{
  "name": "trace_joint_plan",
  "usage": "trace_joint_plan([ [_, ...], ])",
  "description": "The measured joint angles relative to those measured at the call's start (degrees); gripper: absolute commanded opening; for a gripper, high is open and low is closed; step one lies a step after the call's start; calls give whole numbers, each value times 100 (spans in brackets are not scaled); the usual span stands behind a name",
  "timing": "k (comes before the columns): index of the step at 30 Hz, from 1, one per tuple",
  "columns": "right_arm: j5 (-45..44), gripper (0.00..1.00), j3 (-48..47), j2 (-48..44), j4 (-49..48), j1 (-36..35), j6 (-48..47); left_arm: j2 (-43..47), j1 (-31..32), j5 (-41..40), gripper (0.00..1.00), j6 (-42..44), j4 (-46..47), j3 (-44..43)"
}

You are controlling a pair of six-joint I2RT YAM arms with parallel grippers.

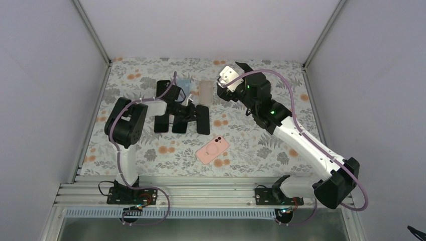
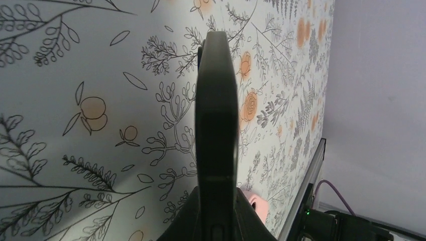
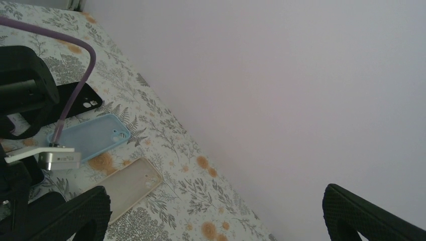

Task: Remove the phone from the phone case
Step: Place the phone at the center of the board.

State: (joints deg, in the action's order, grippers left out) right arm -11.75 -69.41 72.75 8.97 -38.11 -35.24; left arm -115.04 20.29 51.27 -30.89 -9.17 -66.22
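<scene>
The black phone [image 2: 217, 115], a slim, smooth, matte slab with rounded corners, is held edge-on over the middle of the flower-printed surface [image 2: 75, 75], pinched in the closed left claw [image 2: 217, 228], while the right claw [image 1: 236, 71] gapes wide and empty.

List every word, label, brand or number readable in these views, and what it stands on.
No text is readable.
Tiny print on the silver block by the blue case: too small to read.
No lettering shows on the pink phone or the black phone.

floral table [image 1: 261, 145] holds pink phone [image 1: 213, 149], cases [image 1: 206, 90].
</scene>
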Motion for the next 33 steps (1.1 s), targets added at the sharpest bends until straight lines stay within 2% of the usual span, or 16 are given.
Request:
trace_joint_plan([
  [6, 57, 99, -17, 0, 17, 2, 39, -227, 57, 13, 13, -42, -20, -157],
  [12, 59, 99, -42, 0, 22, 2, 44, -284, 68, -87, 31, -31, -129, -227],
  [16, 59, 99, -42, 0, 22, 2, 46, -284, 70, -214, 34, -42, -234, -229],
  [22, 59, 99, -42, 0, 24, 7, 59, -282, 109, -396, 48, -11, -339, -247],
  [28, 63, 99, -42, 0, 24, 7, 66, -114, 175, -632, 65, 33, -431, -251],
  [33, 76, 99, -42, 0, 28, 9, 81, 153, 203, -933, 72, 61, -590, -227],
])
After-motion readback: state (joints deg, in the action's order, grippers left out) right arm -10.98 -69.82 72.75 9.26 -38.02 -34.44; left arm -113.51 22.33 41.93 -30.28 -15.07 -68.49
